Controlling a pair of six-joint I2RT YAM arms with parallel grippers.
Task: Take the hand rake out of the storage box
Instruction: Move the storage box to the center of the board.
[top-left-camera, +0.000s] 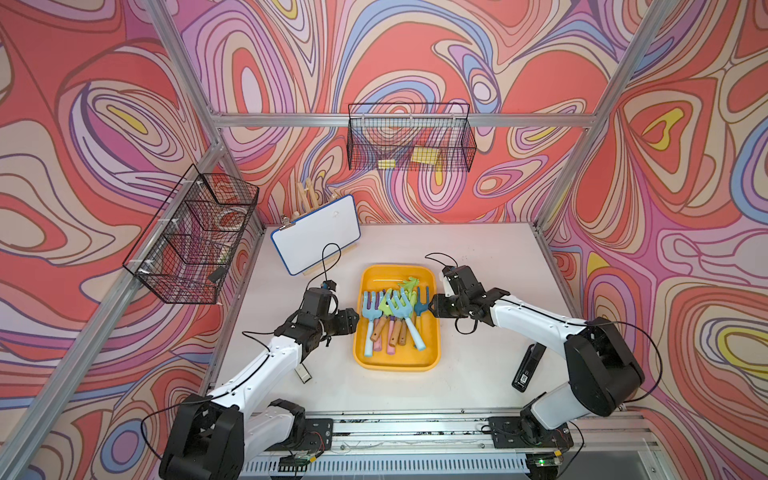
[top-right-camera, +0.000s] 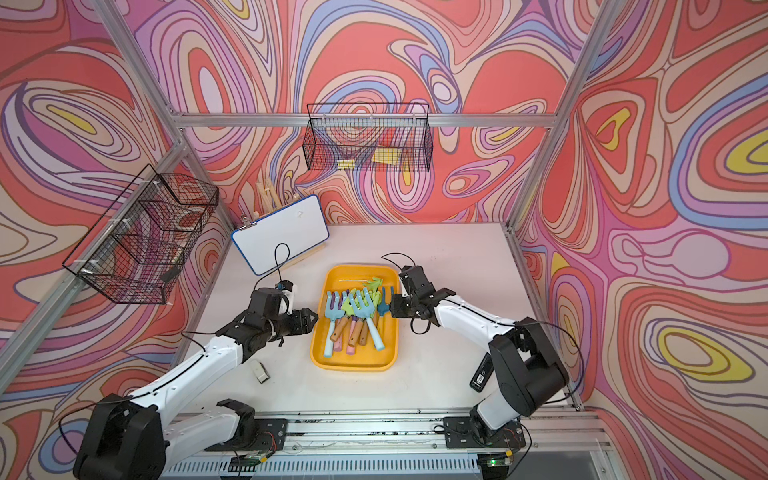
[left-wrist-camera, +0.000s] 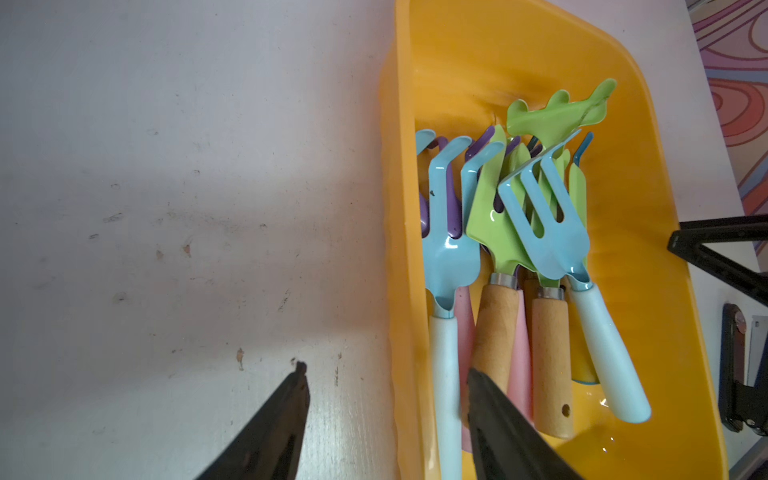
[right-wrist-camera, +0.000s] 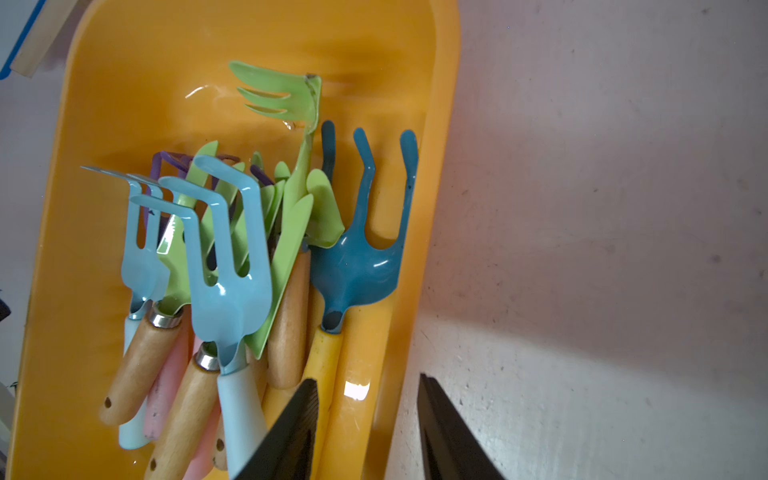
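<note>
While the yellow-orange storage box (top-left-camera: 395, 361) lies lengthwise in the middle of the white table (top-left-camera: 478, 257), a heap of hand rakes (top-left-camera: 392, 320) rests inside it, heads toward the back wall and handles toward the robot; a light-blue hand rake (right-wrist-camera: 228, 266) with a pale handle lies on top of the heap, crossing green and purple heads and wooden and pink handles; a dark teal hand rake (right-wrist-camera: 361, 266) with a yellow handle lies along the box's right wall; a light-green rake head (right-wrist-camera: 278, 93) reaches farthest toward the back. The left gripper (left-wrist-camera: 388, 374) hovers at the box's left long rim, jaws released and well apart, one finger over the table and the other over the handles; the right gripper (right-wrist-camera: 368, 380) stands astride the right rim, jaws likewise parted, one finger over the yellow handle and the other over bare table; a blue-framed whiteboard (top-left-camera: 316, 232) leans behind the box.
</note>
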